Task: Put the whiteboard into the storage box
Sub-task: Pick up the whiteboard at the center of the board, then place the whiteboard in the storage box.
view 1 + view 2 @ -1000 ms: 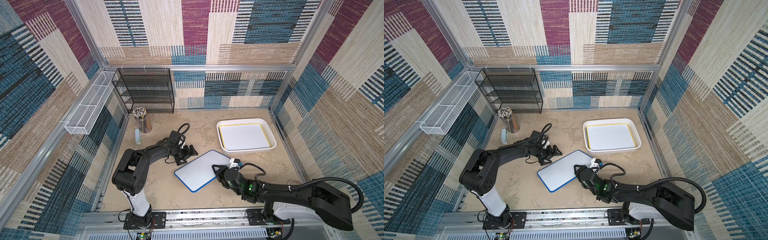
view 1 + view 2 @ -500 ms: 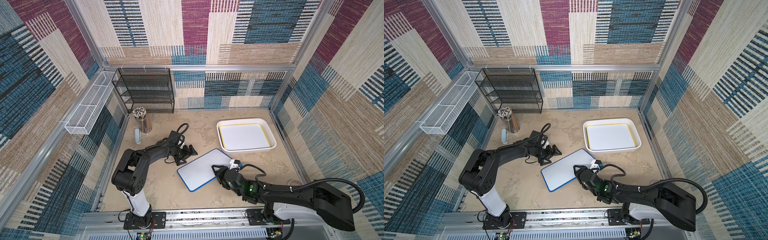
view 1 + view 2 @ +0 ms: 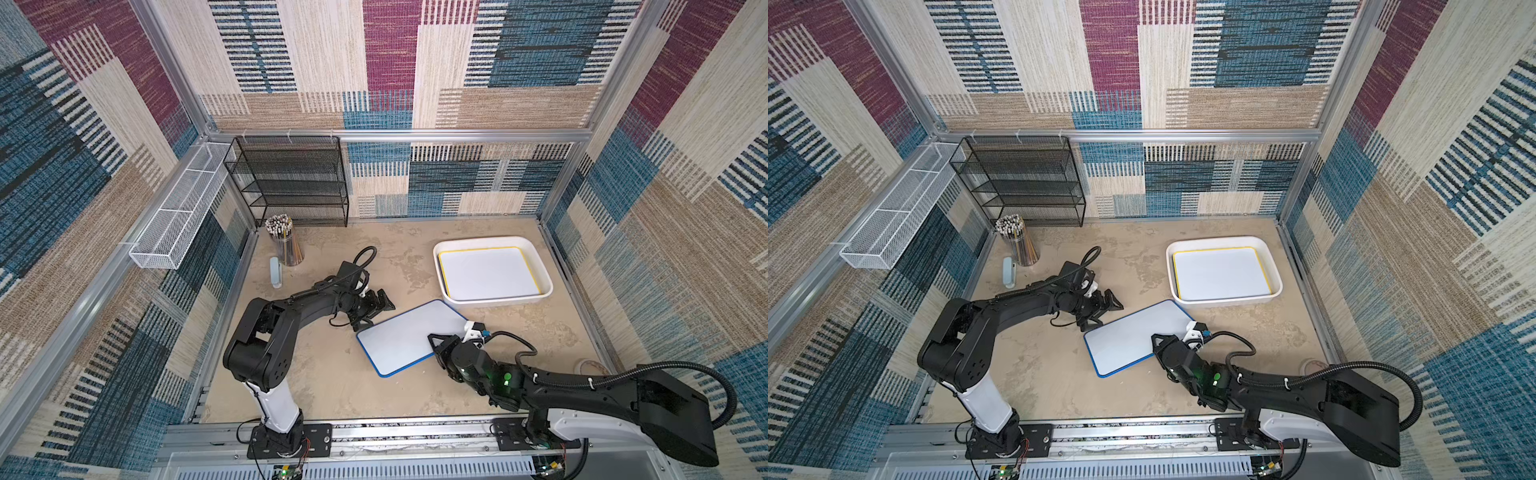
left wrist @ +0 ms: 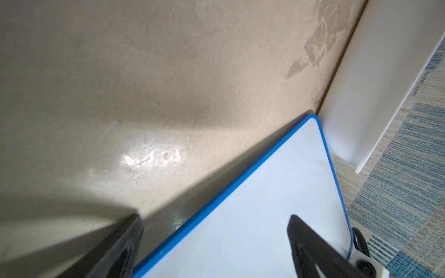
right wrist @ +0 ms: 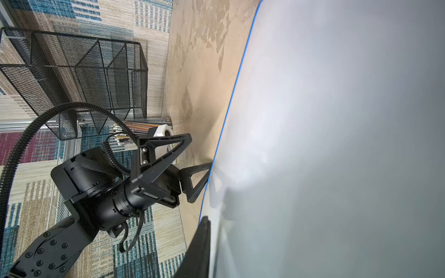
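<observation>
A blue-rimmed whiteboard (image 3: 405, 338) (image 3: 1133, 336) lies slanted in the middle of the table. Its far corner (image 4: 313, 118) touches the storage box (image 3: 540, 266) (image 3: 1273, 266), a glossy white tub with a yellow-rimmed board inside. My right gripper (image 3: 434, 340) (image 3: 1156, 338) (image 5: 209, 223) is shut on the whiteboard's near right edge. The board (image 5: 337, 144) fills the right half of the right wrist view and hides one finger. My left gripper (image 3: 374, 311) (image 3: 1102, 309) (image 4: 214, 216) (image 5: 201, 149) stands open at the board's left corner, one finger over the white face (image 4: 240, 228) and one over bare table.
A black mesh rack (image 3: 291, 178) stands at the back left, with a cup of pencils (image 3: 284, 241) and a pale blue eraser (image 3: 275, 272) in front of it. A white wire tray (image 3: 178, 216) hangs on the left wall. A pale ring (image 3: 588, 365) lies by the right wall.
The whiteboard has slid a little to the right, toward the storage box, in the right gripper. The left arm has stayed where it was.
</observation>
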Robot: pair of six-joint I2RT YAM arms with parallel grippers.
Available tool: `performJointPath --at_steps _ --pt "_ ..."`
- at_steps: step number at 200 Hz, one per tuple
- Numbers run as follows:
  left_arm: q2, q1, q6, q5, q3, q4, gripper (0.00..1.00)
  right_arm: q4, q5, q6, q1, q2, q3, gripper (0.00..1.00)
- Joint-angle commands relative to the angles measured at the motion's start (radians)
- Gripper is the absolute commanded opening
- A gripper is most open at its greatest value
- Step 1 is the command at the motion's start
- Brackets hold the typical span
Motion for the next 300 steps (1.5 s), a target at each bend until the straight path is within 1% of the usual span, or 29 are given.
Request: performJointPath --at_steps 1,17,52,71,91,116,149,174,238,287,300 --pt "0.016 0.003 0.009 -0.103 -0.014 -0.139 0.97 0.015 0.035 0.026 -0.001 -0.001 0.012 0.16" --pt "0.017 0.003 0.009 -0.105 -0.012 -0.141 0.97 0.005 0.034 0.002 0.000 0.006 0.030 0.15" --pt "0.007 0.014 0.012 -0.111 -0.010 -0.146 0.97 0.002 0.026 -0.094 0.001 0.023 0.088 0.15" --pt "-0.003 0.026 0.013 -0.115 -0.010 -0.147 0.97 0.003 0.019 -0.138 0.005 0.036 0.116 0.13" --pt "-0.006 0.036 0.010 -0.118 -0.013 -0.148 0.97 -0.016 0.018 -0.153 0.011 0.047 0.135 0.13" --pt "-0.002 0.039 0.009 -0.116 -0.014 -0.147 0.97 -0.008 0.011 -0.176 0.014 0.038 0.122 0.14" --pt "-0.003 0.045 0.010 -0.120 -0.013 -0.151 0.97 -0.025 0.023 -0.285 0.015 -0.025 0.119 0.14" --pt "-0.006 0.057 0.012 -0.121 -0.009 -0.156 0.97 -0.029 0.022 -0.329 0.014 -0.096 0.091 0.14" --pt "-0.045 0.114 0.015 -0.135 -0.009 -0.159 0.97 -0.073 0.076 -0.343 0.014 -0.265 0.069 0.16" --pt "-0.082 0.129 0.026 -0.158 -0.006 -0.157 0.97 -0.156 0.183 -0.365 0.012 -0.348 0.118 0.19" --pt "-0.087 0.129 0.028 -0.160 -0.006 -0.156 0.97 -0.189 0.221 -0.352 0.009 -0.366 0.132 0.20"
